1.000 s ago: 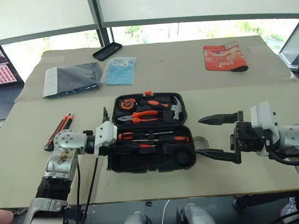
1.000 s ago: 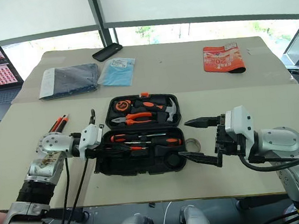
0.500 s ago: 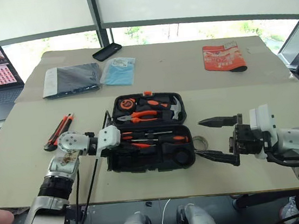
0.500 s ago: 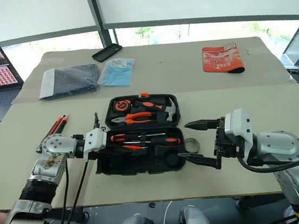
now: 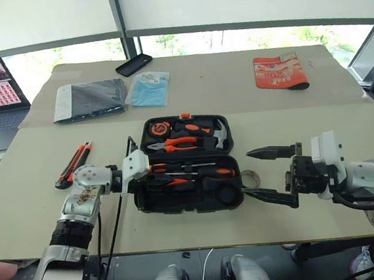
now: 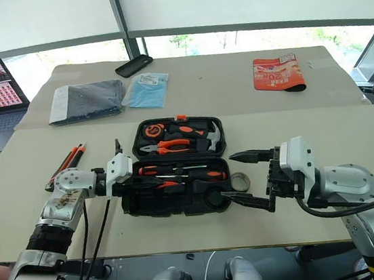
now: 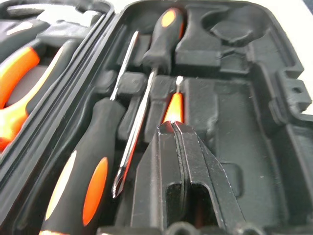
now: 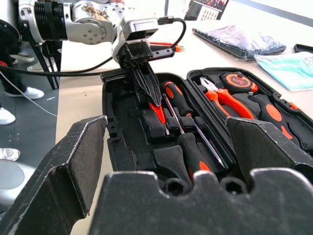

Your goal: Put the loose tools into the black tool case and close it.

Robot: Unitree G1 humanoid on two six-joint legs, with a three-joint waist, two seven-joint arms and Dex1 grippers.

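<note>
1. We've got the black tool case [image 5: 188,174] lying open mid-table, bare tabletop all round.
2. Our left gripper [image 8: 155,106] is pinched on the slim orange tester screwdriver [image 7: 173,108], down in a moulded recess.
3. Our right gripper [image 5: 267,172] hangs spread wide, empty, by the case's right edge.
4. The utility knife [image 5: 74,164] lies loose to the left.

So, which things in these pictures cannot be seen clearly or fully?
- Slim orange tester screwdriver: in the left wrist view its handle end is hidden by the shut left claw gripping it.
- Small tape roll: in the head views partly hidden behind the open right claw's lower finger.
- Utility knife: too small to tell whether its blade is out.
- Case latch: not discernible at the near edge.
</note>
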